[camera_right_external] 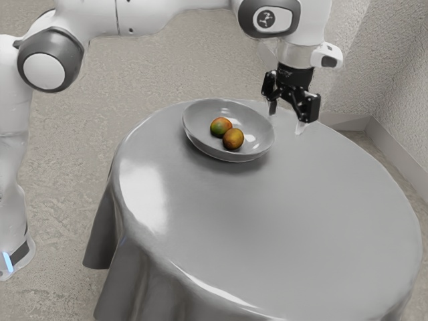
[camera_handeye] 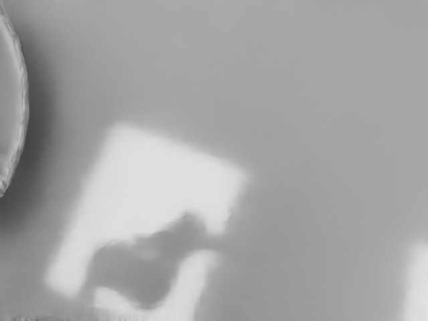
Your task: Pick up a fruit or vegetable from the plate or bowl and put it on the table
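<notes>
My gripper (camera_right_external: 286, 118) is open above the table's far part, just beyond the bowl on the exterior view's right, its two fingers apart with nothing between them. Two round fruits lie side by side in the grey bowl (camera_right_external: 255, 125): a green and orange-red one (camera_right_external: 221, 127) and an orange-brown one (camera_right_external: 233, 139). In the wrist view, part of the bowl's rim (camera_handeye: 24, 100) appears at the picture's edge, off to one side of the hand.
The round table (camera_right_external: 281, 221) wears a glossy grey cloth that hangs in folds at its side. Bright reflections and a dark shadow-like shape lie on the cloth (camera_handeye: 321, 134) under the hand. A wall with a pale baseboard (camera_right_external: 398, 150) stands behind the table.
</notes>
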